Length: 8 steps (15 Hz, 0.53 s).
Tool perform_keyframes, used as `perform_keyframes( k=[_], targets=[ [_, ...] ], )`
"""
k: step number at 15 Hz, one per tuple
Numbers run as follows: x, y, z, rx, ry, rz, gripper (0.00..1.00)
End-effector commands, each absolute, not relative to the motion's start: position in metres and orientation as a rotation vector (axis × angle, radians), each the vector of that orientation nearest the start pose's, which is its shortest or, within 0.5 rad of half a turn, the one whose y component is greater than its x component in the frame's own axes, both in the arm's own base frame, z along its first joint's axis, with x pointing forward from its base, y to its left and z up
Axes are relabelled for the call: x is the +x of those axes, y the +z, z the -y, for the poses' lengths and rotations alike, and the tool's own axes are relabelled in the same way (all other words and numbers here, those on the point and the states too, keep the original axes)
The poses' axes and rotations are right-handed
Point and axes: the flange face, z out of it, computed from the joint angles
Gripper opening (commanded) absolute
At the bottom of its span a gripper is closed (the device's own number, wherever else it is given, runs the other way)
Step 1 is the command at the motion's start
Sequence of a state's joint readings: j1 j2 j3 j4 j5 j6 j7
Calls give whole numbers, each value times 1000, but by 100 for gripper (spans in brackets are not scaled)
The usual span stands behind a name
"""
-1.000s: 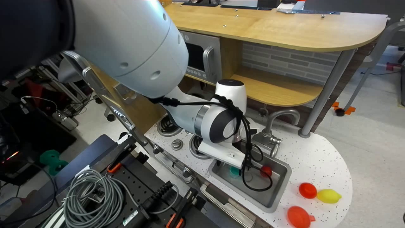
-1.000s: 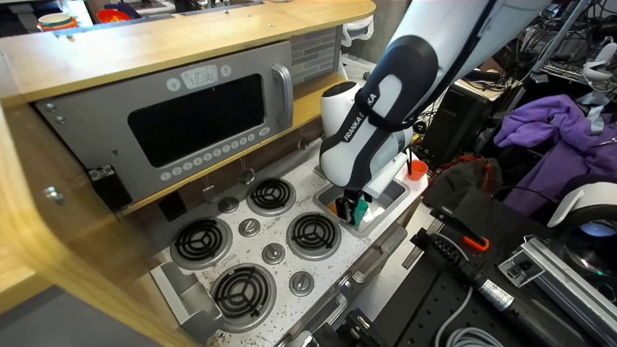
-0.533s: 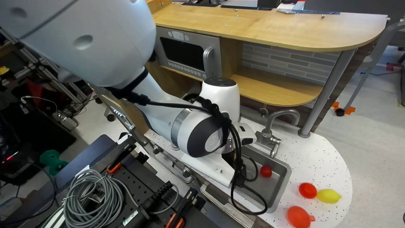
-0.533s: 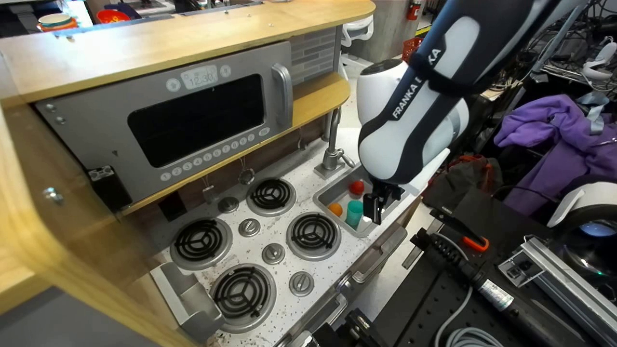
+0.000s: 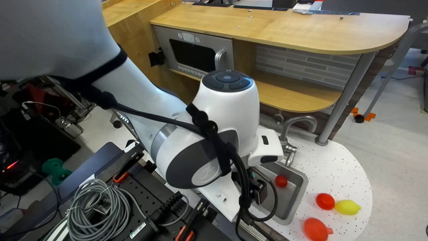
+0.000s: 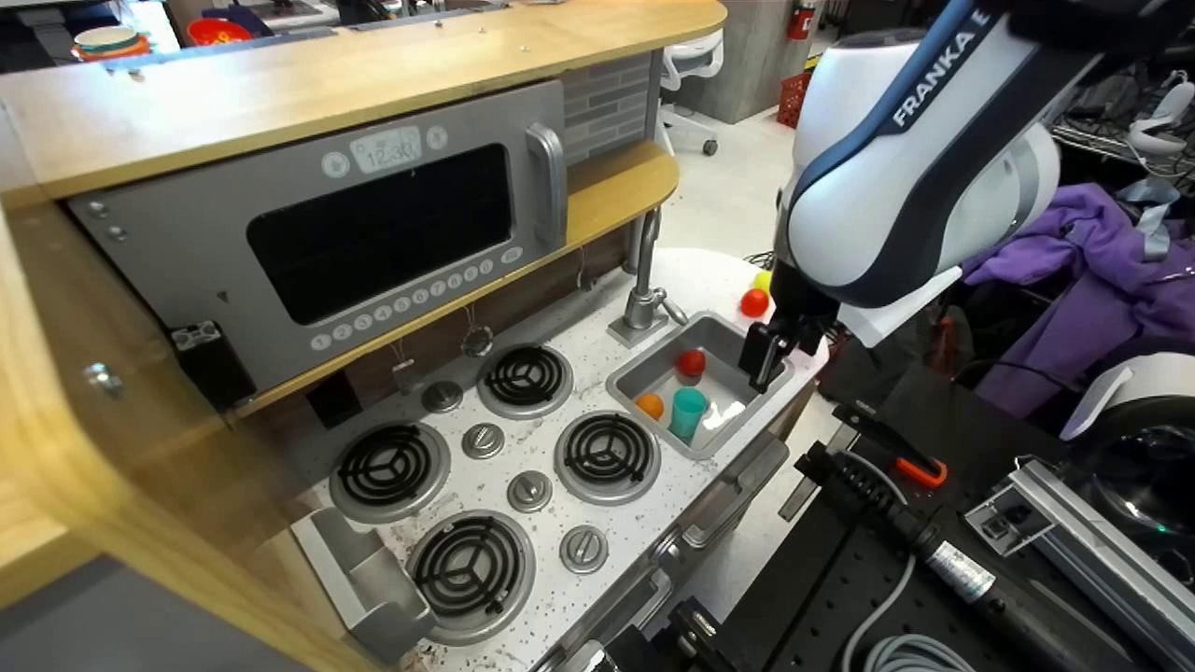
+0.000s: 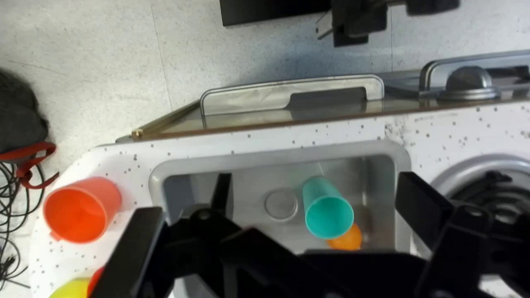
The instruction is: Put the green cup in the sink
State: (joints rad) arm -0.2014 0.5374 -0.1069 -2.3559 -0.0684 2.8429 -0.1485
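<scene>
- Hanging free, the black two-fingered hand [image 7: 278, 209] is spread wide and grips nothing; so broad a gap, I judge, helps it avoid knocking things.
- Next outward comes the small rectangular grey metal sink [image 7: 269, 159], set in the speckled white bench [image 5: 341, 169]; its walls should stop things rolling away.
- In the sink, the small round teal-green plastic cup [image 7: 326, 206] seems to stand upright, between the round grey drain [image 7: 281, 205] and the end nearest a black coil stove burner [image 6: 608, 455]; the flat bottom should keep it steady, and the task looks done.
- It looks smooth, mouth up, brighter inside, with nothing visible in it.
- An orange ball-shaped piece [image 7: 347, 240] sits just beside it; contact cannot be told.
- On the bench, outside the sink, sit an orange-red plastic cup [image 5: 315, 229], a red rounded piece [image 5: 325, 201] and a lemon-shaped yellow piece [image 5: 347, 207], presumably because the task leaves them alone.
</scene>
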Motion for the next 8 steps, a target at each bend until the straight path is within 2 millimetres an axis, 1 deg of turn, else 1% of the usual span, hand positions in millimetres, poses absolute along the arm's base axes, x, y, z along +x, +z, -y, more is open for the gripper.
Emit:
perform_keyframes(
  k=[1,2,3,4,5,6,8],
  targets=[
    [470,158,138,-3171,-88,-198,100],
    [473,171,132,-3160,-102,-201,100],
    [476,181,126,-3152,-96,-195,100],
    [480,188,121,-3141,-71,-226,100],
    [485,169,132,-3166,-88,-188,100],
    [487,176,129,-3164,-96,-183,100],
    [486,174,129,-3164,-91,-184,100]
  ],
)
